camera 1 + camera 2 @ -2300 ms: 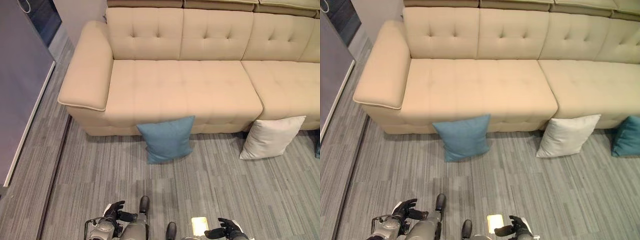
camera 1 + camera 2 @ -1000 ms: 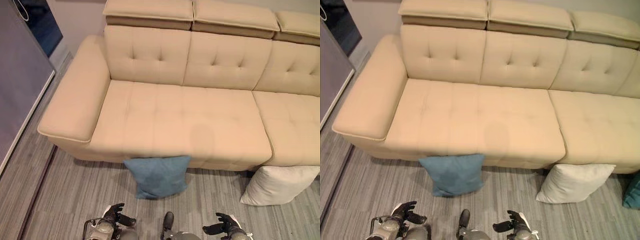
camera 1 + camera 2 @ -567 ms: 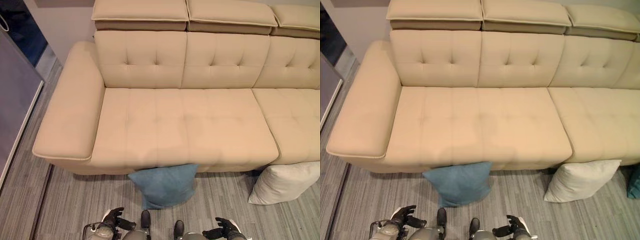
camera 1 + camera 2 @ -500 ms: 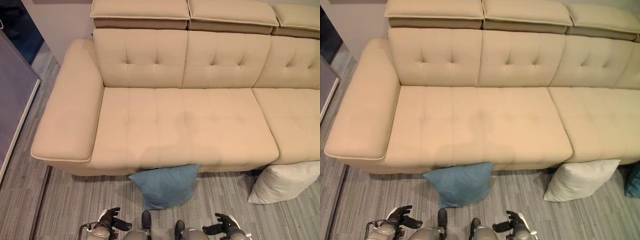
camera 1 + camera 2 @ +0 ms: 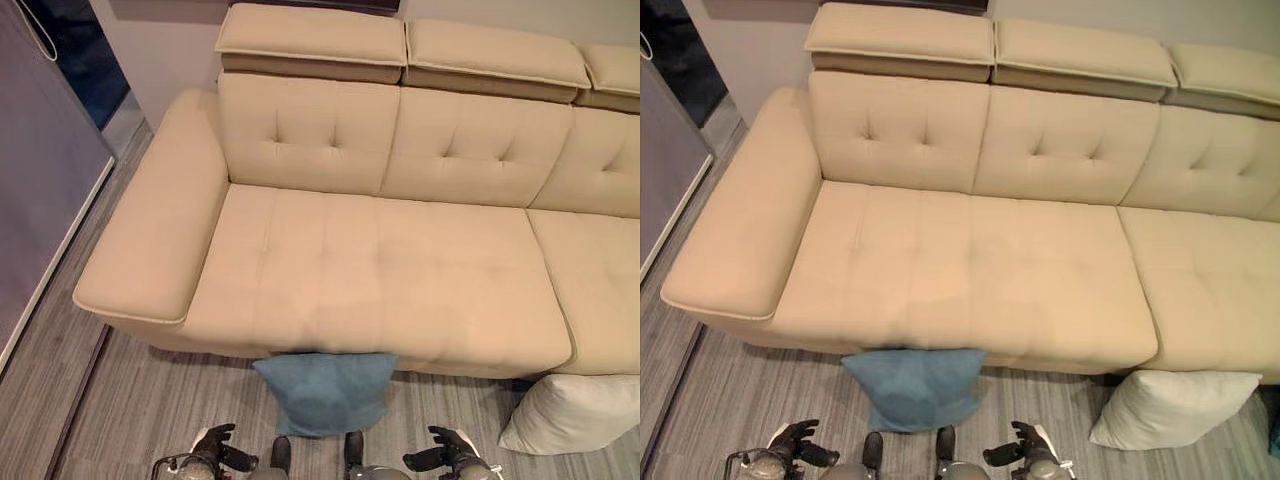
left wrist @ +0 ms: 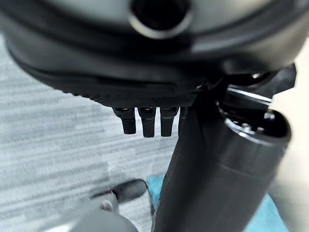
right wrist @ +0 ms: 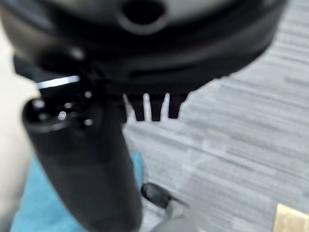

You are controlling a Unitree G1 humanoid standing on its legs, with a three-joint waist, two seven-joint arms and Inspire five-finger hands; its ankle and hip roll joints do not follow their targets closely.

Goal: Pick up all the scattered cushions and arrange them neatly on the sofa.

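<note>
- Blue cushion (image 5: 325, 392) on the carpet (image 5: 150, 400), upright, leaning against the sofa's front edge, near centre of the left seat section, directly ahead of both hands.
- White cushion (image 5: 1170, 408) also on the carpet, leaning against the sofa front, right of the blue one and well apart from it, below the seam between the 2 seat sections.
- Sliver of a teal cushion (image 5: 1275, 436) at the far right edge of the right eye view, on the floor; too cropped to tell more.
- Left hand (image 5: 215, 447) low at the bottom of the left eye view, over carpet, near the blue cushion's lower left corner but apart from it. Fingers relaxed and extended, thumb spread, nothing held. Same in the left wrist view: fingertips (image 6: 148, 126) straight over bare carpet, blue fabric just past the thumb.
- Right hand (image 5: 445, 455) low at the bottom, right of the blue cushion and apart from it. Fingers loose, thumb out, empty. Right wrist view agrees: fingers hanging straight over carpet.
- Beige sofa (image 5: 380, 270) with tufted seat and back, 3 headrest pads along the top, wide armrest (image 5: 155, 230) on the left end. No cushions on the seat.
- Grey striped carpet all round; grey panel and wall at the left.
</note>
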